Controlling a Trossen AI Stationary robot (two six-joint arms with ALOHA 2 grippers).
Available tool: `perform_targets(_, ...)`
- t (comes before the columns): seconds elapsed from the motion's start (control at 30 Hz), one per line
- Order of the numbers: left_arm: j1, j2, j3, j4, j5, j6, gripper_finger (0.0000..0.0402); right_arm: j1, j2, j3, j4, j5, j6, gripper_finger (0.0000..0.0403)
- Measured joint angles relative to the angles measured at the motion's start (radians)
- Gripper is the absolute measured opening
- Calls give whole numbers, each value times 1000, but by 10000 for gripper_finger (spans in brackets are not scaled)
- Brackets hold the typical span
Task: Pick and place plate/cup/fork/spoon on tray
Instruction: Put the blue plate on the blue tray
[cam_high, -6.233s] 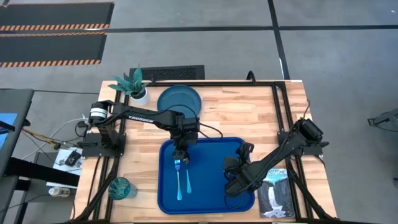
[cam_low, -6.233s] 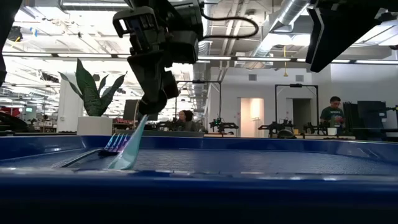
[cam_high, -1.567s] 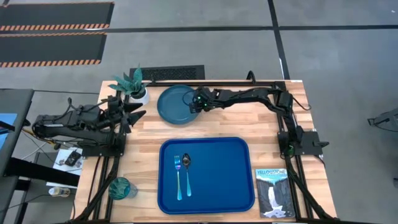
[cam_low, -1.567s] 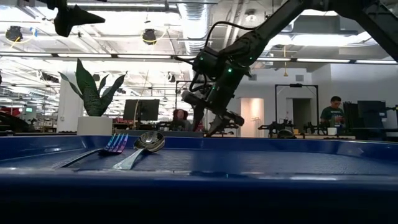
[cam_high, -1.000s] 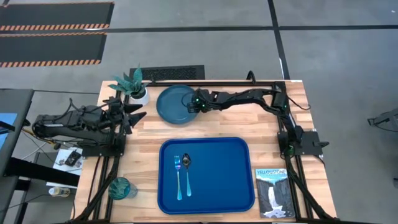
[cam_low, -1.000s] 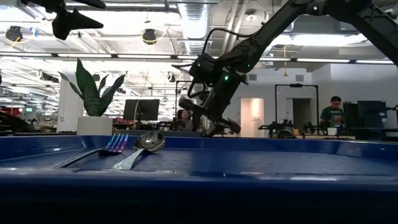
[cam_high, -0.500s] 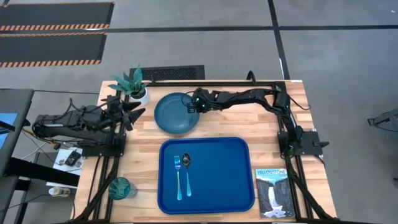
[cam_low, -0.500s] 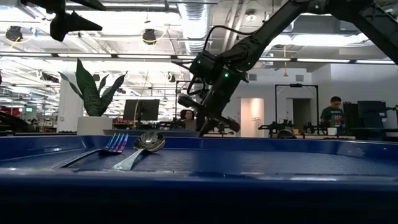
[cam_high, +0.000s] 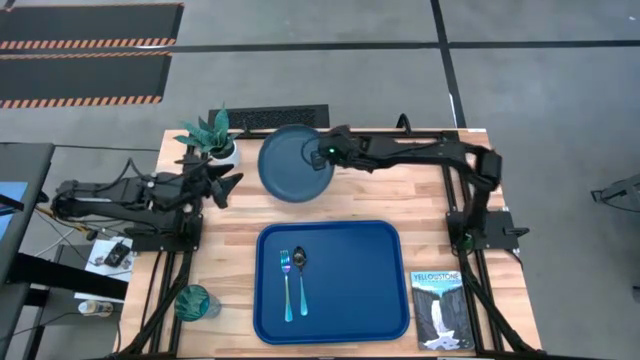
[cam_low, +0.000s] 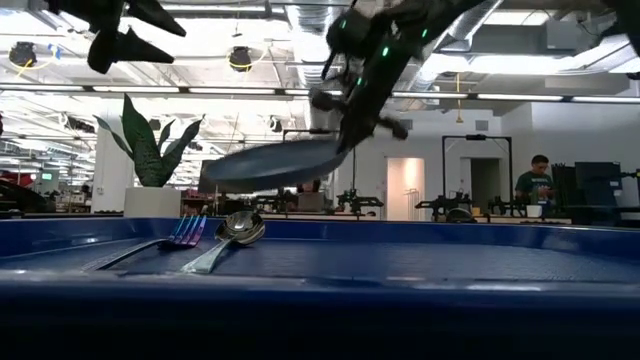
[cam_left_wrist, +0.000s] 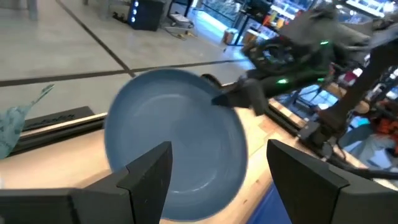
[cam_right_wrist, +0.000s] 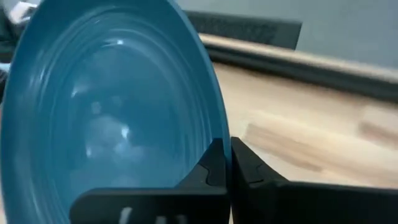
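The teal-blue plate (cam_high: 293, 165) hangs in the air over the table's far middle, tilted, with my right gripper (cam_high: 323, 155) shut on it. The low view shows the plate (cam_low: 270, 164) sloping down away from the gripper (cam_low: 352, 125). On the blue tray (cam_high: 350, 285) the fork (cam_high: 286, 285) and the spoon (cam_high: 301, 275) lie side by side. The green cup (cam_high: 195, 301) stands on the table's near left corner. My left gripper (cam_high: 228, 184) is open at the left edge, pointing at the plate (cam_left_wrist: 174, 143). My right gripper pinches the plate's rim (cam_right_wrist: 219, 134) on the plate's right side, one finger (cam_right_wrist: 211, 167) on its upper face and one (cam_right_wrist: 245, 168) beneath. The fingers reach in from the table's right, slanting down. The plate is lifted clear, its free side lower.
A white pot with a teal plant (cam_high: 215, 140) stands at the far left, close to the plate. A book with a waterfall cover (cam_high: 440, 308) lies right of the tray at the near edge. Bare wood (cam_high: 400, 195) lies between plate and tray.
My right gripper has shut on the plate's rim and gone up with it. The plate, which lay flat on the table, is now lifted clear and tilted, its gripped side highest. My left gripper has risen and moved back toward the table's left.
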Motion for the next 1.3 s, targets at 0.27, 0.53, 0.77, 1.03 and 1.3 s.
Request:
perform_targets(0.27, 2, 70, 0, 174, 9, 49, 249, 105, -201, 1, -107, 116, -71, 8)
perform_targets(0.53, 77, 205, 0, 301, 155, 89, 249, 236, -305, 1, -224, 247, -80, 9)
perform_targets(0.77, 153, 303, 0, 391, 276, 103, 249, 288, -320, 1, -250, 287, -78, 9)
perform_targets(1.03, 212, 415, 0, 440, 450, 123, 249, 315, -319, 1, -243, 282, -85, 11)
perform_targets(1.3, 242, 511, 0, 548, 546, 119, 195, 345, -319, 1, -244, 281, -101, 12)
